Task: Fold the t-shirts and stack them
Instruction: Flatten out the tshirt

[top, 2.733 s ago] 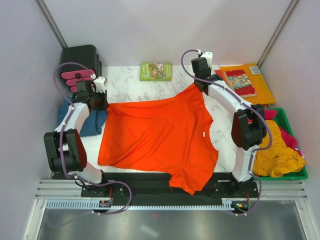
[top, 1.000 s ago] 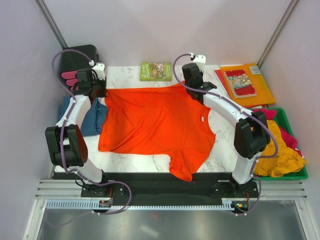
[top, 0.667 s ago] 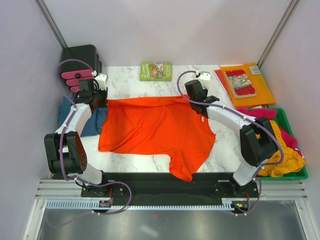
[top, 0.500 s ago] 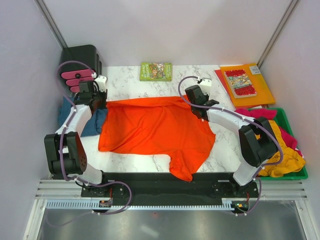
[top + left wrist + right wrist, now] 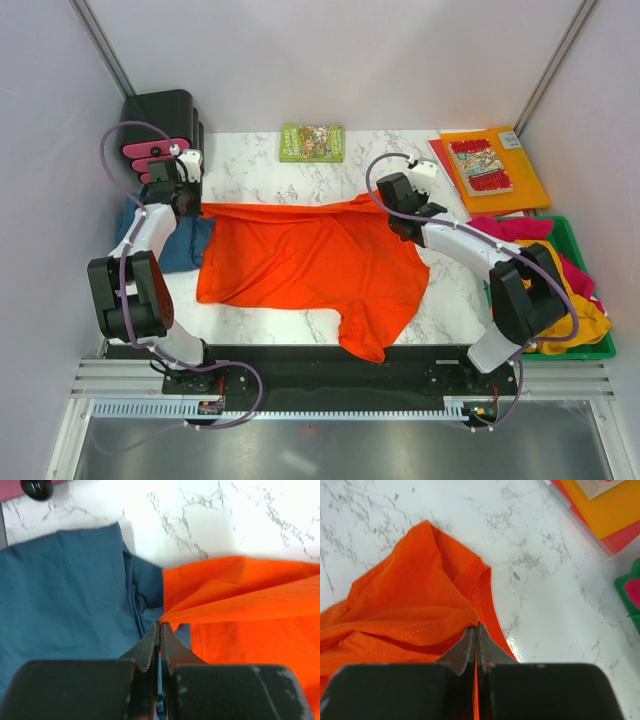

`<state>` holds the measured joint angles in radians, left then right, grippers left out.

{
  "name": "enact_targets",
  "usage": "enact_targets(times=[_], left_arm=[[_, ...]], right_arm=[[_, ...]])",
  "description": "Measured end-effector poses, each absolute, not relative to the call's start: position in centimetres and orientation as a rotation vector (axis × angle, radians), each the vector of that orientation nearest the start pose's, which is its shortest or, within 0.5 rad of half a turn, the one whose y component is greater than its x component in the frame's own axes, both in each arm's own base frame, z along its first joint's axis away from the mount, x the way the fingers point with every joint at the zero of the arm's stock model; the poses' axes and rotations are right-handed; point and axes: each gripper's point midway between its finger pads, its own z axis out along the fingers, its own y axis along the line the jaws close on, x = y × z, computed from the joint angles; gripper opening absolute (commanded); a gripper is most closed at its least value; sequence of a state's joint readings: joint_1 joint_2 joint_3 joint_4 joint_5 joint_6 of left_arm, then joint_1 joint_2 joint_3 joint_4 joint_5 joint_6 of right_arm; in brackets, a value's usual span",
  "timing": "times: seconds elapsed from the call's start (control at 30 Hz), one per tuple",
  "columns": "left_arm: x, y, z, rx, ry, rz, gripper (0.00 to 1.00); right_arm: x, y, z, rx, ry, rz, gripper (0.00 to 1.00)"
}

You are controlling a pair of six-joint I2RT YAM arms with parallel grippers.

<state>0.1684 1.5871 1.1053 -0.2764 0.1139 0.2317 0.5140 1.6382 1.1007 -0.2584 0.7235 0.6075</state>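
Note:
The orange-red t-shirt [image 5: 310, 260] lies spread on the marble table, its far edge held slightly raised. My left gripper [image 5: 186, 205] is shut on the shirt's far left corner [image 5: 172, 612], above the teal-blue t-shirt [image 5: 65, 595], which lies at the table's left edge [image 5: 180, 245]. My right gripper [image 5: 398, 212] is shut on the shirt's far right corner [image 5: 465, 612], low over the table. A sleeve hangs over the near edge [image 5: 375, 340]. Mustard-yellow [image 5: 560, 310] and magenta-pink [image 5: 575, 270] shirts lie in the green bin.
A green bin [image 5: 590, 350] stands at the right edge. An orange folder [image 5: 525, 175] with a comic book [image 5: 480, 165] lies at the far right. A green book [image 5: 312, 142] lies at the far middle. A black box [image 5: 160, 115] with pink rolls [image 5: 155, 150] stands far left.
The right gripper brought the shirt's far right corner toward me and a little lower; the left gripper ended close to where it was. The shirt's spread is shorter front to back than before.

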Motion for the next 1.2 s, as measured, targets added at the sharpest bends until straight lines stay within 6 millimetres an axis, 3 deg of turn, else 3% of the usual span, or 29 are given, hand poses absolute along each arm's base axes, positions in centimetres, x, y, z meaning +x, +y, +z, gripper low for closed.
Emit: enact_targets(times=[0.2,0.37,0.47,0.63,0.7,0.8,0.9,1.03,1.2], left_arm=[[43.4,6.1,12.9,0.133,2.288,0.066,0.02],[44.7,5.5,13.3,0.132,2.279,0.011,0.02],[45.5,5.1,14.2,0.124,2.263,-0.018,0.02],[45.7,3.7,17.8,0.121,2.185,-0.093,0.02],[44.7,3.0,21.1,0.129,2.121,-0.121,0.02],[41.9,1.6,28.1,0.157,1.975,-0.149,0.02],[37.9,0.1,36.9,0.204,1.777,-0.153,0.02],[30.8,-1.7,47.2,0.266,1.511,-0.116,0.02],[22.0,-3.2,54.0,0.301,1.310,-0.064,0.02]], right_arm=[[39.7,10.2,16.1,0.491,1.990,-0.179,0.00],[39.8,9.3,17.2,0.495,1.964,-0.183,0.00],[40.9,8.3,17.9,0.503,1.956,-0.213,0.00],[43.1,8.2,23.4,0.484,1.865,-0.180,0.00],[42.8,8.8,26.7,0.445,1.819,-0.132,0.00],[40.9,9.8,32.4,0.383,1.730,-0.054,0.00],[37.9,10.2,39.6,0.337,1.613,0.043,0.00],[33.5,8.0,48.7,0.346,1.444,0.126,0.00],[27.3,4.2,57.0,0.346,1.272,0.172,0.00]])
